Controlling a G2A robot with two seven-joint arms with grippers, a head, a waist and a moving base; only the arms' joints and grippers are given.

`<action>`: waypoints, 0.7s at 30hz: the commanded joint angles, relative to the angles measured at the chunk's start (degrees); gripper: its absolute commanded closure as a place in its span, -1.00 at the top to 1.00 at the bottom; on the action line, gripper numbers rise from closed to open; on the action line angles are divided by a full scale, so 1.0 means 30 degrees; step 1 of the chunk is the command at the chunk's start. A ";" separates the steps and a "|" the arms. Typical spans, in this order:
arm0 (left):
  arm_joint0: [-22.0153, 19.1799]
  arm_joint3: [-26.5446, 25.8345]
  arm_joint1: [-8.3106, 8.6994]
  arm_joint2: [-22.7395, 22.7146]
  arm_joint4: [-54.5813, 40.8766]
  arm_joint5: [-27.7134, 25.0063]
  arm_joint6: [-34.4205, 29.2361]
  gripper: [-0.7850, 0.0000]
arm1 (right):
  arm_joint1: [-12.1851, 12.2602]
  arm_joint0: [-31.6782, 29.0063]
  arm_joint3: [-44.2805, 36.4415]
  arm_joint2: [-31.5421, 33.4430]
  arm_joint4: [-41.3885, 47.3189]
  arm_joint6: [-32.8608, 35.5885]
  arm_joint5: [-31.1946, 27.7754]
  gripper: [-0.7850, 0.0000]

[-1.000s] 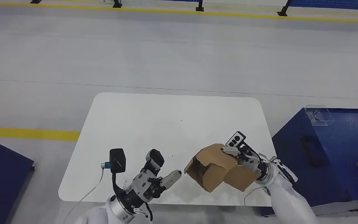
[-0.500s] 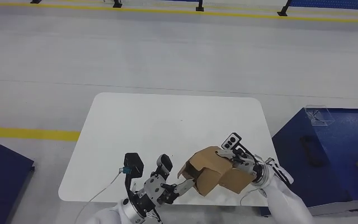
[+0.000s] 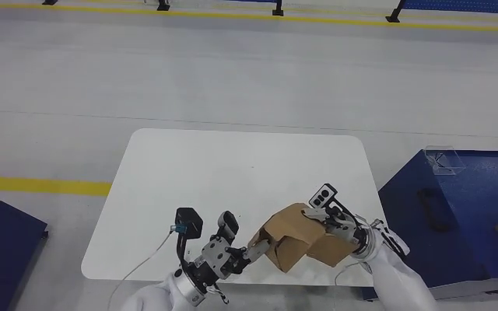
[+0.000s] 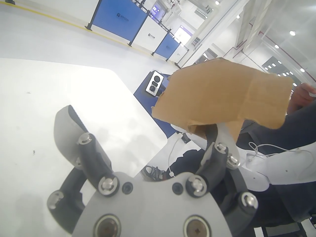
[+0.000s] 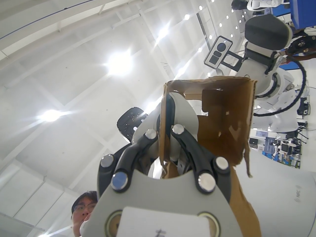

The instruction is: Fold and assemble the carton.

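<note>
At the near edge of the table (image 3: 233, 171) the left gripper (image 3: 242, 235) has its fingers spread wide and grips nothing. One fingertip touches the underside of a loose flap of the carton (image 3: 292, 233); the other is well apart from it. The carton is held up, tilted, above the table's near edge towards its right corner. Just past it, the right gripper (image 3: 319, 215) is clamped on one side wall, with one finger inside and one outside.

The carton looks like light, thin corrugated board: stiff across a panel, weak at the creases, and ragged along one edge. A hard pinch or a pull on a flap tip would likely crush or tear it. The safer hold is probably on a full wall close to a fold, with the flaps pushed flat-on rather than pinched.

The top view gives the carton's place over the table. The right wrist view looks into the open tube and shows the wall between the fingers, while the left wrist view shows the flap resting on a fingertip
</note>
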 commanded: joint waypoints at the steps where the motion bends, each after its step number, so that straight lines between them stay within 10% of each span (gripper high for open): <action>1: -0.0099 -0.0005 -0.0025 0.0128 0.0340 0.0185 0.0167 1.00 | 0.0011 0.0010 -0.0042 0.0034 -0.0252 0.0044 -0.0197 -1.00; 21: 0.0788 -0.0761 -0.0082 -0.0155 -0.0392 -0.0816 0.2551 1.00 | -0.0013 -0.0032 0.0232 -0.0142 -0.0838 0.0128 -0.0990 -1.00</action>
